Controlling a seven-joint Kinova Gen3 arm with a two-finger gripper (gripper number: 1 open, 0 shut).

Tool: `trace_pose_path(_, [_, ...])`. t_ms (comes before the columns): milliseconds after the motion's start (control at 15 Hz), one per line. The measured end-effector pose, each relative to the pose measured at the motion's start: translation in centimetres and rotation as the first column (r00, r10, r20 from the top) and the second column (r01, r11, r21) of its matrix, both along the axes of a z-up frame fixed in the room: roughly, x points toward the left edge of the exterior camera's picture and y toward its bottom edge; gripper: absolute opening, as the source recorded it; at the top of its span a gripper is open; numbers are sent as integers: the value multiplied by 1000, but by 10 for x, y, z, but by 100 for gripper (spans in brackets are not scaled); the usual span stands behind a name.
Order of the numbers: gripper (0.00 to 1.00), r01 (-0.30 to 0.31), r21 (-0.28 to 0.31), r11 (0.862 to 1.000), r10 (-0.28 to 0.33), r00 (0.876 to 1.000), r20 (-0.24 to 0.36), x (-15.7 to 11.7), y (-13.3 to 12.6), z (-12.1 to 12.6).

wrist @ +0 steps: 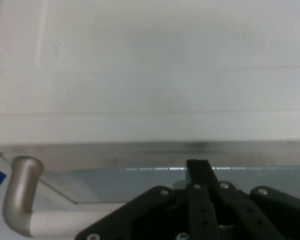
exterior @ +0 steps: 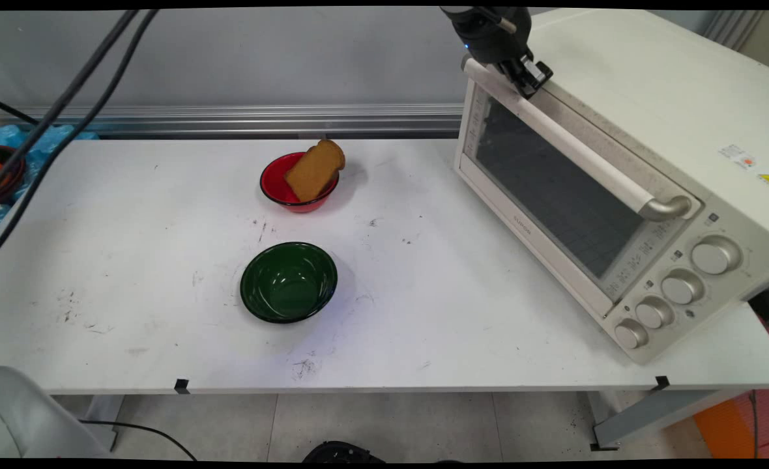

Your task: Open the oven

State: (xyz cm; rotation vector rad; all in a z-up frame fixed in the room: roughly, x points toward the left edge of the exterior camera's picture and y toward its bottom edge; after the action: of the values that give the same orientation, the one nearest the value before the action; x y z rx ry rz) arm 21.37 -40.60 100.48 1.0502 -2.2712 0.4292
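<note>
The tool point(exterior: 528, 75) is reaching down from the top edge at the far end of the oven's handle point(exterior: 580, 153), its fingers point(wrist: 199, 175) pressing together, closed at the bar, though whether they are actually clasping it cannot be told. The cream oven point(exterior: 671, 130) is sitting on the worktop's point(exterior: 130, 312) right side, its glass door shut. Well to the left, a red bowl point(exterior: 277, 189) is holding a tilted slice of toast point(exterior: 315, 169), and a green bowl point(exterior: 288, 282) is sitting nearer.
</note>
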Motion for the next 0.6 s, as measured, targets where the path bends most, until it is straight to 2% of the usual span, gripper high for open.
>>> trace_pose_path(600, [0, -21, 41, 999, 20, 999, 40, -5, 1, -13])
